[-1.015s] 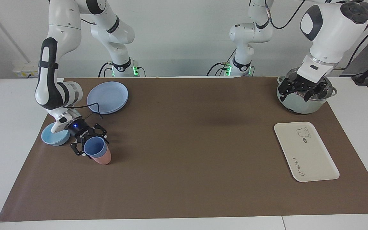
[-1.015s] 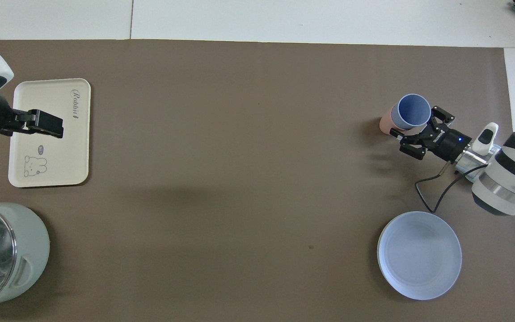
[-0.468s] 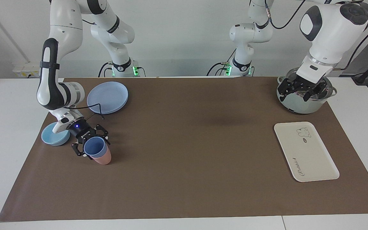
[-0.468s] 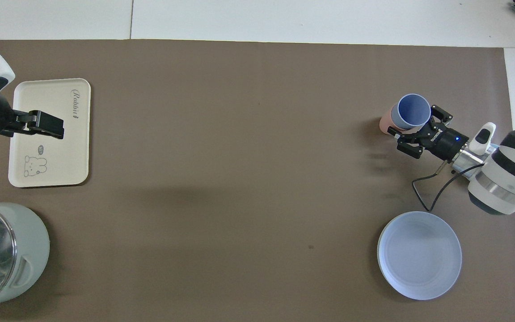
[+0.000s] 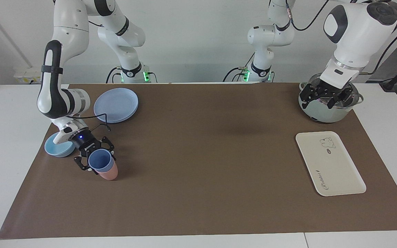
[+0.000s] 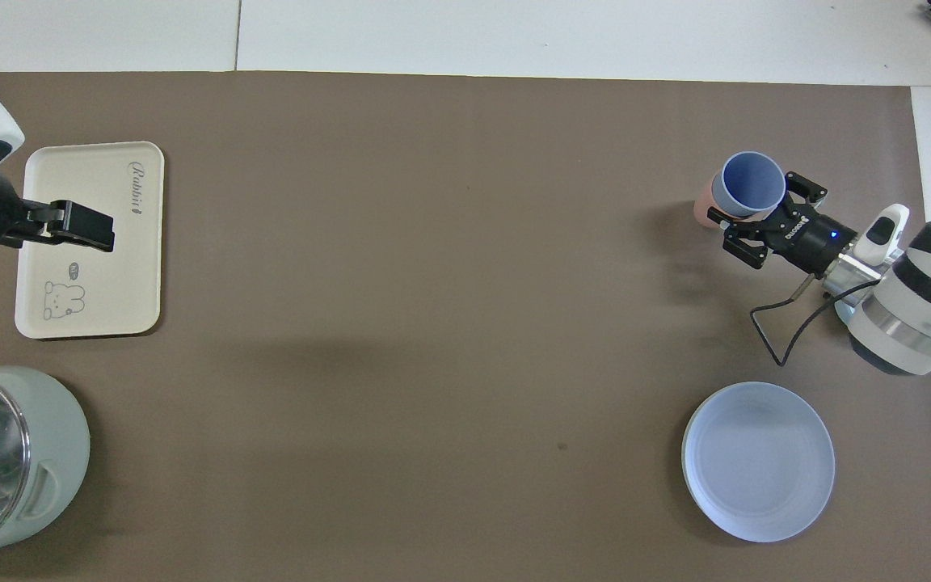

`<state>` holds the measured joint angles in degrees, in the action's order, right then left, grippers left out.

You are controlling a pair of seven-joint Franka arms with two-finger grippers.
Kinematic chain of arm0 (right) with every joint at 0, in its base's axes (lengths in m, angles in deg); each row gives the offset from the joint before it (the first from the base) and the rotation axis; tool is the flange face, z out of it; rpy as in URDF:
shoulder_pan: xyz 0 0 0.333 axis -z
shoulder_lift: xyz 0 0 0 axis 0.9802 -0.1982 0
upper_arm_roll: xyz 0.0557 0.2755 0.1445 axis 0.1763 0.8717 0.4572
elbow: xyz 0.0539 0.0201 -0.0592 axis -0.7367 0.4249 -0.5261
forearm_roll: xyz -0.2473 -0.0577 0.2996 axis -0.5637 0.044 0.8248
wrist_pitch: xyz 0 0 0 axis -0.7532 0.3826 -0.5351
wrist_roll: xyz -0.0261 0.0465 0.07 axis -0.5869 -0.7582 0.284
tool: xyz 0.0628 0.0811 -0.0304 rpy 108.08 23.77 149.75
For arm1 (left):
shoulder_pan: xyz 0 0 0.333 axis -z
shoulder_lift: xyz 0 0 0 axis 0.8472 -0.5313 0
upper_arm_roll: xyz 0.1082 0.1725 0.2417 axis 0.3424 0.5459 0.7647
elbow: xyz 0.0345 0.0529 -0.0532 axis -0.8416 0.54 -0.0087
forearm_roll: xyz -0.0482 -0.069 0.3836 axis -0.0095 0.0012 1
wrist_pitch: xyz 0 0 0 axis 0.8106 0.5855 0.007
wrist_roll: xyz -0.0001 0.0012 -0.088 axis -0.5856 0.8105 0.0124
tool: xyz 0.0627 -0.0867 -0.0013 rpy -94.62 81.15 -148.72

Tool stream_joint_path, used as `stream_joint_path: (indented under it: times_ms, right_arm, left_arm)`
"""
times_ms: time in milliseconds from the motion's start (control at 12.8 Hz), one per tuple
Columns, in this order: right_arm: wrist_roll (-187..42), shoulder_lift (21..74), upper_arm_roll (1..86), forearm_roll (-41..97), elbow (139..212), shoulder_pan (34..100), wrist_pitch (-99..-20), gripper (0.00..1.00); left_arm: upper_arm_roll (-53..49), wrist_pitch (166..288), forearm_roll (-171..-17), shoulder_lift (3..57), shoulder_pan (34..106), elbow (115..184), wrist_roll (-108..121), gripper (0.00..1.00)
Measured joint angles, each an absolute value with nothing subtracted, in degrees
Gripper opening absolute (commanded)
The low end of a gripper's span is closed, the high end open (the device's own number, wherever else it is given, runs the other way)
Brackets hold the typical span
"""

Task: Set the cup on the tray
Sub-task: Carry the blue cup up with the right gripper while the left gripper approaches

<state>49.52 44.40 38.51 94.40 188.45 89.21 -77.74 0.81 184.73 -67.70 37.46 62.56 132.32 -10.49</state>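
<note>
Fingers of the right gripper [image 5: 94, 161] clasp the cup [image 5: 99, 161] by its sides, tilted, touching the pink cup [image 5: 108, 172] at the right arm's end of the mat. A light-blue bowl [image 5: 59, 146] and a blue plate [image 5: 116, 104] lie nearer the robots. Tray [image 5: 329, 163] sits bare, well apart toward the left arm's end. Left gripper [image 5: 326, 95] hangs over the tray, fingers spread.

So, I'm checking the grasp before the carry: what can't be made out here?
- Pink cup: mostly hidden by the blue cup in both views.
- Right claw: its fingers are partly hidden by the cups.
- Bowl: missing from the overhead view, under the right arm.
- Tray: partly covered overhead by the left claw.
</note>
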Motion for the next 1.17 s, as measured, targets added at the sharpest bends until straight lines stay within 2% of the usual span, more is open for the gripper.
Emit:
stream_joint_path:
  times_ms: [156,390,624,937,1171]
  right_arm:
    - [36.1,49.1,38.6,83.3,187.7,85.4,-83.2,0.00]
    - [17.8,55.1,38.7,66.0,187.6,82.9,-84.5,0.00]
    - [1.3,59.5,38.9,46.8,187.4,82.7,-81.7,0.00]
    - [-16.4,62.6,39.9,29.4,185.1,79.1,-76.5,0.00]
    - [-27.8,62.9,40.1,17.5,182.2,74.1,-73.4,0.00]
  left_arm:
    - [0.7,184.7,-67.7,37.5,62.7,132.3,-10.5,1.00]
    - [0.5,184.8,-67.7,37.6,62.8,132.5,-10.5,1.00]
    - [0.4,189.1,-68.8,38.3,62.8,135.2,-10.2,1.00]
    - [0.1,200.6,-81.6,38.5,62.9,139.0,-3.1,0.99]
    - [-0.3,205.6,-89.0,38.2,65.5,139.7,2.4,0.91]
